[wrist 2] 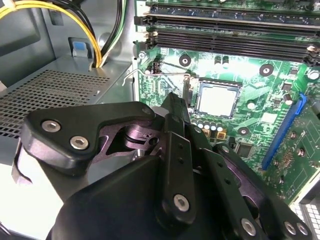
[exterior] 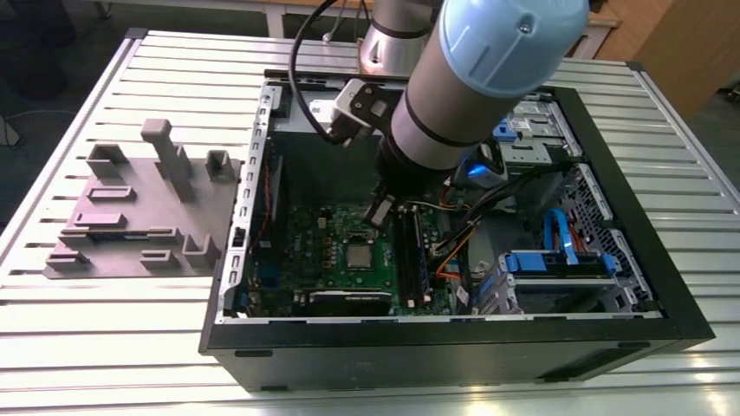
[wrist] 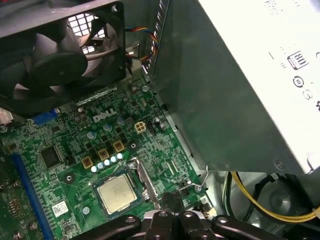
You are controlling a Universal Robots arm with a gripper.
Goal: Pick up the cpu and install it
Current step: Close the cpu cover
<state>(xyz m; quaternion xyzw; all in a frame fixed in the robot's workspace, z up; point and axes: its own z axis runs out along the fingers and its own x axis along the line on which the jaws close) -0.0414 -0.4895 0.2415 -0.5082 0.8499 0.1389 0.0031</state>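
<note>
The cpu [exterior: 360, 255], a small square chip with a silver top, lies flat in the socket on the green motherboard [exterior: 307, 243] inside the open computer case [exterior: 463, 347]. Both wrist views show the cpu [wrist 2: 216, 99] [wrist: 116, 194] in its black frame. My gripper [exterior: 379, 211] hangs a little above the board, beside the socket and apart from the chip. Its fingertips [wrist 2: 175, 105] are together with nothing between them. The gripper [wrist: 168, 201] tip points down near the socket's wire lever [wrist: 197, 186].
A grey power supply box [wrist: 240, 90] and a black fan [wrist: 60, 55] flank the board. Memory slots [wrist 2: 225, 30] run along one side. Yellow cables [wrist 2: 95, 40] and blue drive brackets [exterior: 555, 260] crowd the case. A grey fixture [exterior: 139, 208] sits on the slatted table at the exterior view's left.
</note>
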